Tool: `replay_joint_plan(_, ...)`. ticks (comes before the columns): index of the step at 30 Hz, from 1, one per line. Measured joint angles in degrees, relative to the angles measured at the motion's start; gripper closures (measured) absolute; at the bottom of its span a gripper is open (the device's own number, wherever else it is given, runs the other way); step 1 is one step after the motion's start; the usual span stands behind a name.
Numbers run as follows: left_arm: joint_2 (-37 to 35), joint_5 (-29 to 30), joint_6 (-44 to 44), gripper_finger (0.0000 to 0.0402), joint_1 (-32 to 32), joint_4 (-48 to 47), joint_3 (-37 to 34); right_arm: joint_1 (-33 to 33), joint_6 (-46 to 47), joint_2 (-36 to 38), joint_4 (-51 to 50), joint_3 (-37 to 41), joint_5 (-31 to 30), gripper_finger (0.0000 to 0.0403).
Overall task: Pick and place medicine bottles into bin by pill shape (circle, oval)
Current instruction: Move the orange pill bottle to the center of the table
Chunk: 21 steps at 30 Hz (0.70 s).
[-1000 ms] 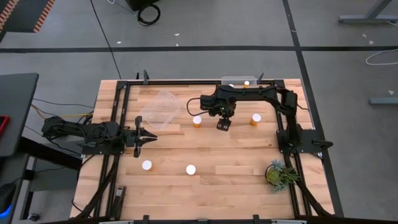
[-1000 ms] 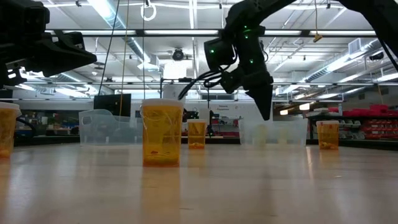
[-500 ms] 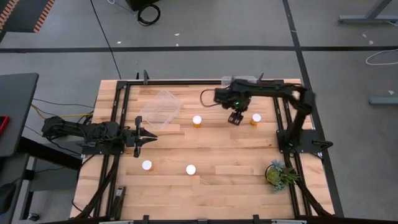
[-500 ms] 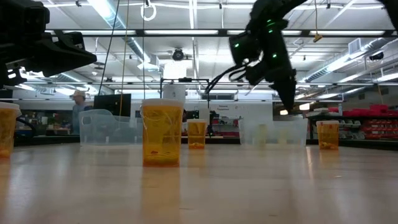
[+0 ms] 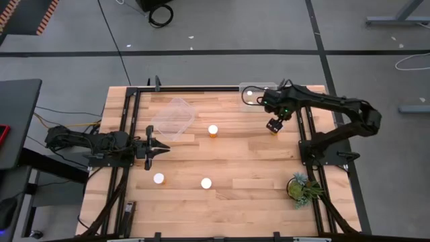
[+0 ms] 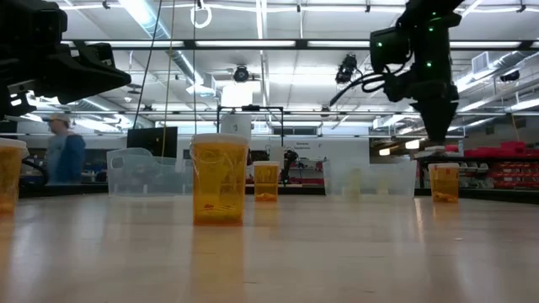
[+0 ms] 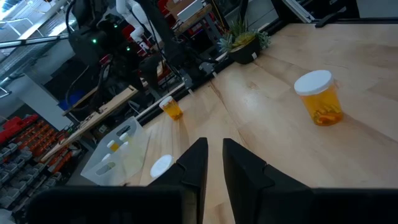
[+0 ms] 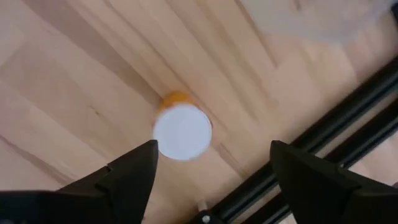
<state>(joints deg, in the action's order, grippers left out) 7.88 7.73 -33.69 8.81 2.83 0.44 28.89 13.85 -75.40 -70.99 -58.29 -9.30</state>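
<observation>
Medicine bottle: upright on tabletop, capped.
Right claw: released, directly above bottle.
Left claw: slightly open, waiting.

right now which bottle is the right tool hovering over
The bottle by the right rail, directly under the open right tool. The other three loose bottles stand apart: one mid-table, two nearer the front.

On the table, seen from overhead, one bottle stood near the centre. A tilted bin lay at its ten o'clock; a second bin, with bottles inside, sat at its one o'clock by the far edge. Two bottles stood at seven and six o'clock. A potted plant sat at four o'clock. The right gripper hung at three o'clock, directly above another bottle. The left gripper lay at eight o'clock.
</observation>
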Motion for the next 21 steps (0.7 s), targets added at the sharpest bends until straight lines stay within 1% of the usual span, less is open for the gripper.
replay_joint_plan(6, -0.02, 0.00, 0.00, 0.0350, -0.01, 0.00, -0.01, 0.98, 0.99, 0.62, 1.63, 4.46, 1.92, 0.0055)
replay_joint_plan(10, -0.01, 0.00, 0.00, 0.0348, 0.00, 0.00, 0.00, 0.98, 0.78, 0.53, 4.11, 7.24, 4.91, 0.0044)
replay_joint_plan(15, 0.00, 0.00, 0.00, 0.0342, 0.00, 0.00, -0.01, 0.98, 0.17, 0.53, 4.52, 7.23, 5.03, 0.0038)
replay_joint_plan(21, -0.01, 0.00, 0.00, 0.0349, 0.00, 0.00, 0.00, 0.98, -1.62, 0.53, 8.56, 7.18, 4.59, 0.0037)
